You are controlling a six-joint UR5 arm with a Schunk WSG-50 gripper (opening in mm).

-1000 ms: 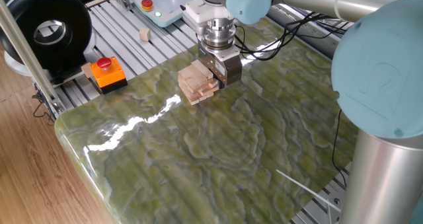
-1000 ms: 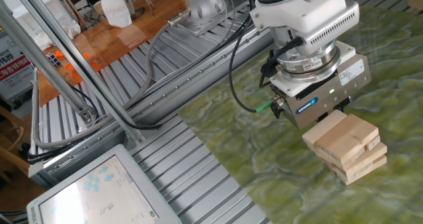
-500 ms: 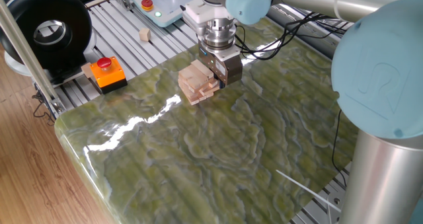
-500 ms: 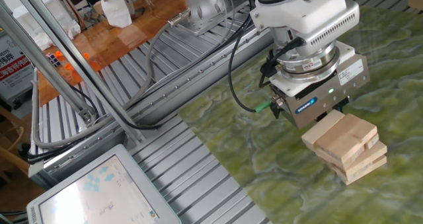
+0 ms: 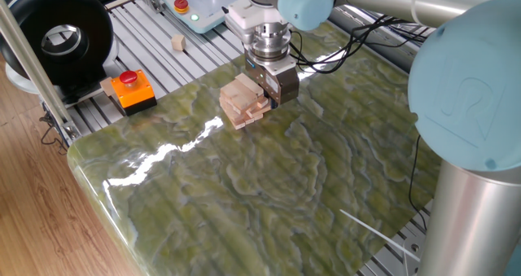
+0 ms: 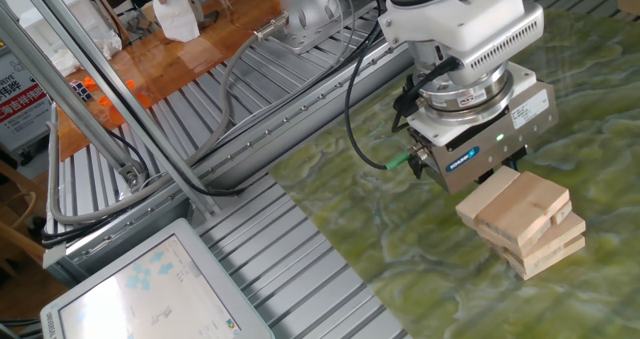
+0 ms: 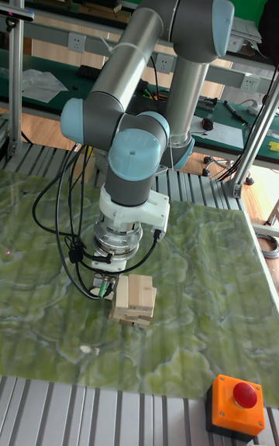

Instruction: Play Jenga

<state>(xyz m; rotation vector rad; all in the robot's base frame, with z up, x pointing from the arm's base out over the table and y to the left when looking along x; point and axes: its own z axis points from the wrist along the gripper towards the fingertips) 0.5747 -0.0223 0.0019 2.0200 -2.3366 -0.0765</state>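
A green, marbled tabletop fills the bench, with ribbed aluminium rails beyond it and a wooden floor at the near edge. Taking the Jenga stack as landmark: it stands on the marble toward the far side of the table, a low pile of pale bars in crosswise layers, the top layer jutting a little past those under it. Right against its far side, touching or nearly so, hangs the gripper – its grey body pressed close to the upper layer in the other fixed view. The fingers are hidden behind the body and the wood, so I cannot tell whether the jaws are spread or closed on a bar.

Over the last second almost nothing has changed – the stack sits a hair further from where it was, if at all, and the gripper holds the same spot. I judge the arm is pausing at contact, working a bar loose.

Further off from the stack, an orange box with a red button sits on the rails, and beyond that a lone small wooden cube.
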